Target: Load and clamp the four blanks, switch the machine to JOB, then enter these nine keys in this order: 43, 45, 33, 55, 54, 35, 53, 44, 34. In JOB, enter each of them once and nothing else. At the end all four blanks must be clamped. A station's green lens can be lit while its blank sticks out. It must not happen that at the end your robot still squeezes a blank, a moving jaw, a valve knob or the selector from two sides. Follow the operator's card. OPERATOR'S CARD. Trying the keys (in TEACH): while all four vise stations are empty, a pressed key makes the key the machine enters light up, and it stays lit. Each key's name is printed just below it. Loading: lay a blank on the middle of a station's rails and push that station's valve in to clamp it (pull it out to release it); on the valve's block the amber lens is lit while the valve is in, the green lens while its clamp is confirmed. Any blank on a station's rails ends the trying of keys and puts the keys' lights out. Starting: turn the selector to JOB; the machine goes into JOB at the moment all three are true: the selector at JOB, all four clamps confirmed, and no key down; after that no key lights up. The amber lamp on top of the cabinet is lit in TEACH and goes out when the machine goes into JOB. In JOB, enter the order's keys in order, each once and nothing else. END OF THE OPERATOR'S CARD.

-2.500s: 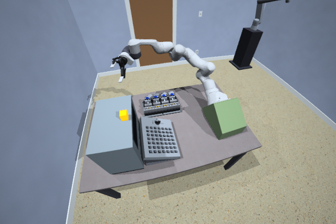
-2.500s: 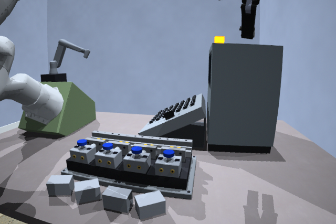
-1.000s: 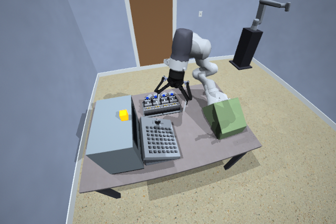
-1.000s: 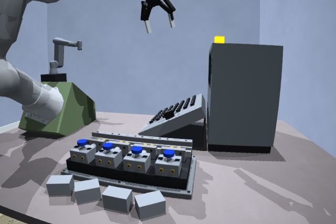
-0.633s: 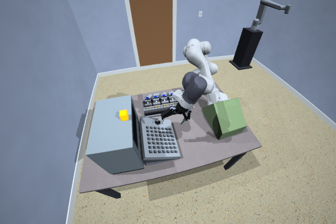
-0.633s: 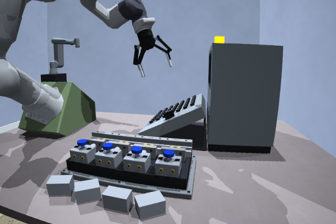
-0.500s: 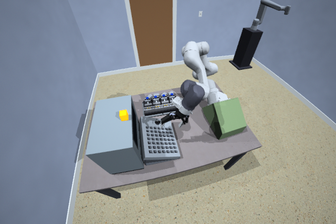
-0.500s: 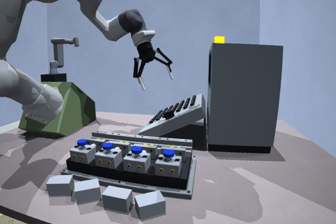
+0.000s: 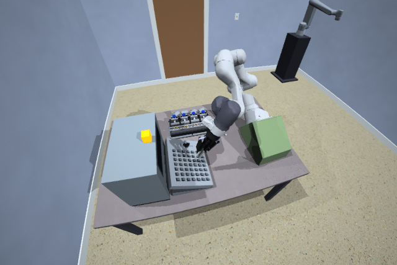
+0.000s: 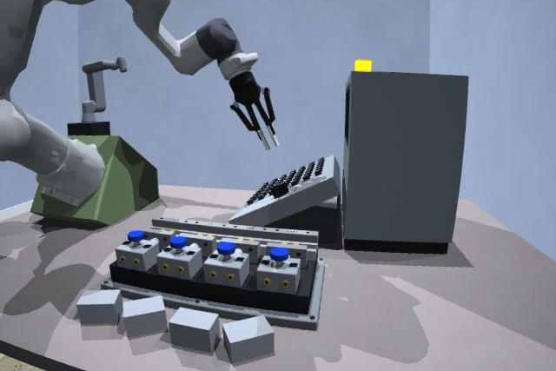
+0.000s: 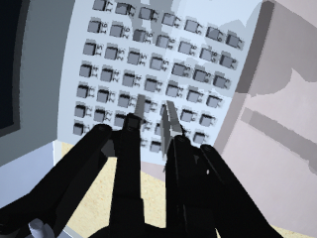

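My gripper (image 9: 200, 149) hangs in the air above the sloped keypad (image 9: 188, 166), near its upper right corner, with the fingers drawn together and nothing between them. It also shows in the exterior view (image 10: 269, 142) and in the wrist view (image 11: 155, 109). The keypad (image 11: 158, 66) has dark keys, none lit. The amber lamp (image 10: 362, 65) on the cabinet (image 10: 401, 155) is lit. Several grey blanks (image 10: 194, 328) lie loose on the table in front of the vise fixture (image 10: 215, 263). Its rails are empty. Blue valve knobs (image 10: 226, 248) stand on its blocks.
The green arm base (image 9: 265, 138) stands at the table's right. The tall grey cabinet (image 9: 133, 156) stands directly left of the keypad. A second small arm on a black pedestal (image 9: 289, 56) stands on the floor at the back right.
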`<state>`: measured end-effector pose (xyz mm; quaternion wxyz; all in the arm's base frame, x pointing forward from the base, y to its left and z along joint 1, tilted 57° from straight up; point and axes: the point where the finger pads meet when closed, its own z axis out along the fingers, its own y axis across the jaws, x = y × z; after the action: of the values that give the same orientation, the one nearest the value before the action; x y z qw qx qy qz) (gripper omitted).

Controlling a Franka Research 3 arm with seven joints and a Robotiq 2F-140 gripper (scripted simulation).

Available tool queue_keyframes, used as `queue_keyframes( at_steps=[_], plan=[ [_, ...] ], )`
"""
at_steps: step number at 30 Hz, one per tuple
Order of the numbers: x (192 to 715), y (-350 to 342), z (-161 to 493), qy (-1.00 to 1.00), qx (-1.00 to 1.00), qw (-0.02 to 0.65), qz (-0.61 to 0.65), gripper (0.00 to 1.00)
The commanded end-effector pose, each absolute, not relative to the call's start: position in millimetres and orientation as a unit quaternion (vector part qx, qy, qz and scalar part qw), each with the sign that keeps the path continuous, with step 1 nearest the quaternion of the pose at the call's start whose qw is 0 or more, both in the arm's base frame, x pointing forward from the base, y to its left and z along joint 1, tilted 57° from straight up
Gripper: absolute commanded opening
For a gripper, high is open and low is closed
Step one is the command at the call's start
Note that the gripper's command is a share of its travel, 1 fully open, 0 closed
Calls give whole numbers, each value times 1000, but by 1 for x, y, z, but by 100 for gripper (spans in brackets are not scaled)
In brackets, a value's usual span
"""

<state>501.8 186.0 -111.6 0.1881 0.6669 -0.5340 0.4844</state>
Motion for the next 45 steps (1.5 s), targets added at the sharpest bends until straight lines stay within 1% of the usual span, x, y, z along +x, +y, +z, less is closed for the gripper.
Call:
queue_keyframes(
  at_steps=[1, 21, 29, 45],
  plan=[
    [503, 188, -113, -539, 665, 179, 485, 0],
    [504, 187, -114, -539, 665, 179, 485, 0],
    [529, 145, -139, -539, 665, 179, 485, 0],
    [537, 130, -149, -539, 665, 179, 485, 0]
  ],
)
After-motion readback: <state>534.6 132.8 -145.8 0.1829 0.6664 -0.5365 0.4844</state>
